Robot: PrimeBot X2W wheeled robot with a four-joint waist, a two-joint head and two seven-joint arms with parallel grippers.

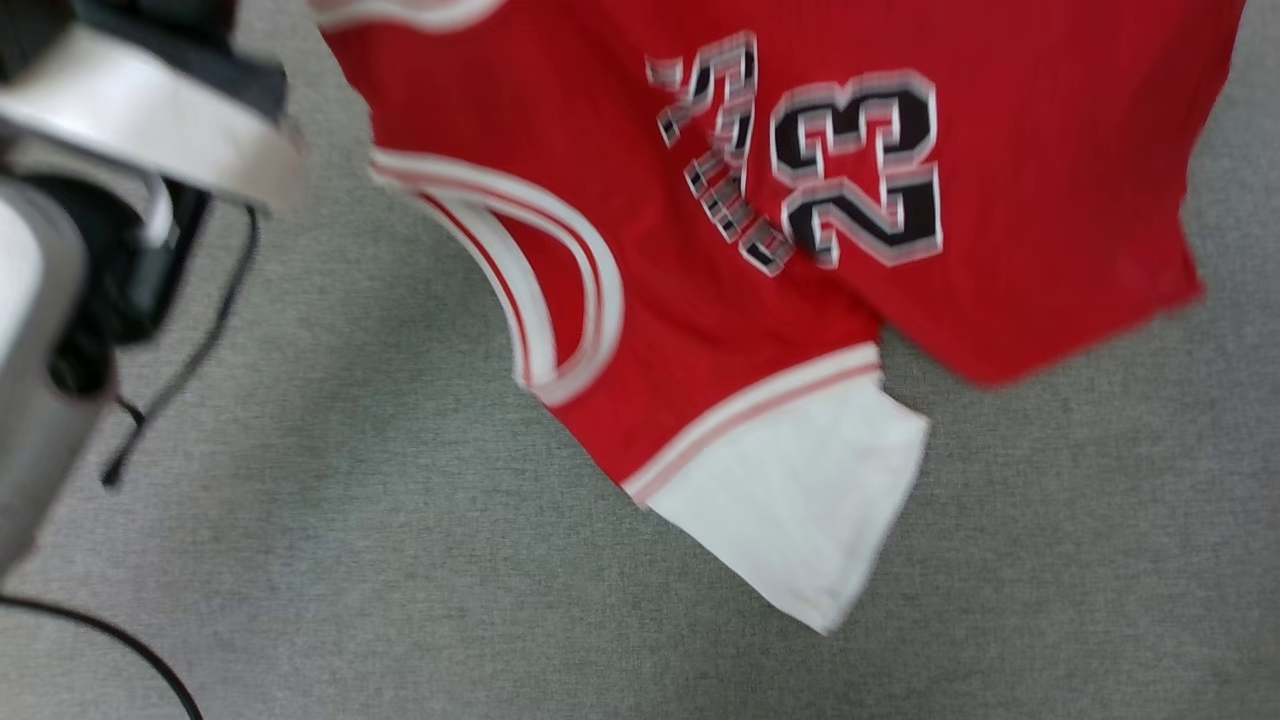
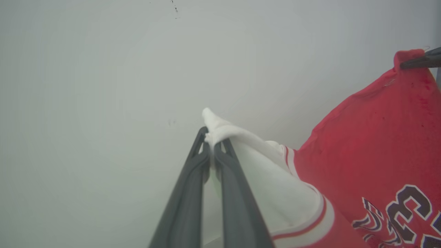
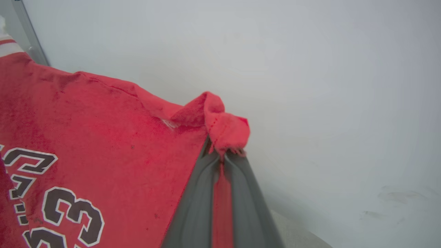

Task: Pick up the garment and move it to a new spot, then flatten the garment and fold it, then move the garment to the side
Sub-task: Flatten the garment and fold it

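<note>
Close up, my left gripper [image 2: 211, 144] is clamped on a white sleeve tip of the garment [image 1: 1050, 200], and my right gripper [image 3: 222, 153] is clamped on a bunched red corner — so the shirt hangs stretched between them in the air, above the grey carpet [image 1: 400, 560]. I think I am in the pick-up-and-move step; next I should carry it to a fresh spot and lower it slowly, grippers held wide, so it lands flat. Nearby are my pale arm [image 1: 150, 120] and a loose black cable [image 1: 195, 350] — and the low white sleeve [image 1: 800, 500] could fold under.
</note>
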